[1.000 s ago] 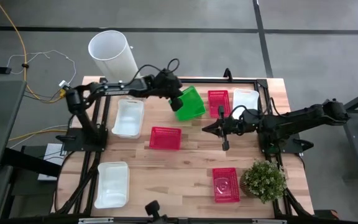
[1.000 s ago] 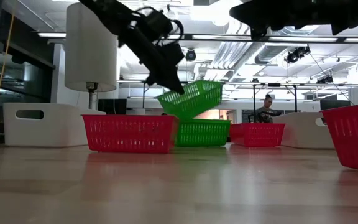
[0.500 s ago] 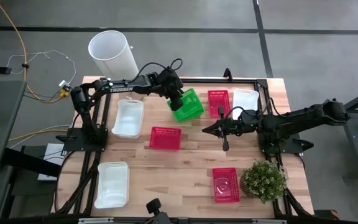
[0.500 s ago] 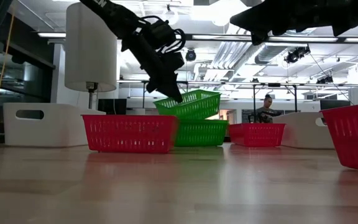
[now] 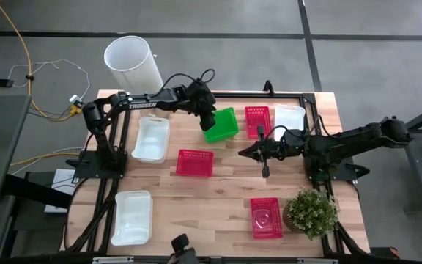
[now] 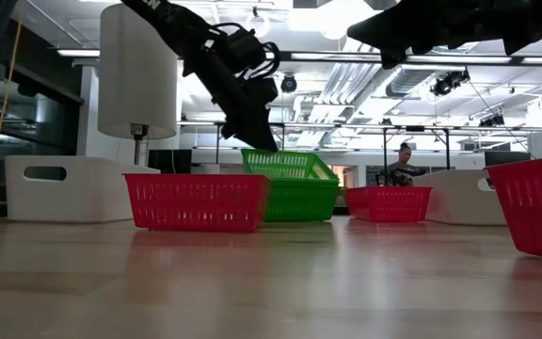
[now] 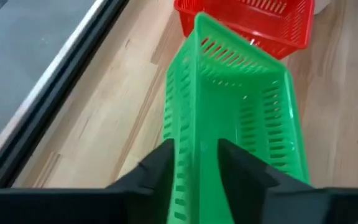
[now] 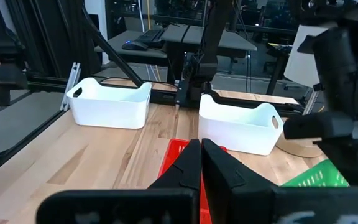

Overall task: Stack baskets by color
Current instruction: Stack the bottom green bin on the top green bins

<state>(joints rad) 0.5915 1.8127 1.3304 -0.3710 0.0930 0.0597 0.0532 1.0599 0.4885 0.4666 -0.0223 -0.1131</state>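
At the table's (image 5: 218, 191) twelve o'clock edge, the green basket (image 5: 220, 124) sits nested. It looks light, stiff, thin-walled; its rim is the handhold. Left fingers (image 7: 194, 168) straddle that rim, loosening; right fingers (image 5: 264, 172) clenched, empty.

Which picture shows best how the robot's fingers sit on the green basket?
The left wrist view: the left gripper straddles the near wall of the green basket, one finger on each side. The high view shows the basket from above, with the arm covering the fingers. The low view shows it side-on, the right wrist view only a corner.
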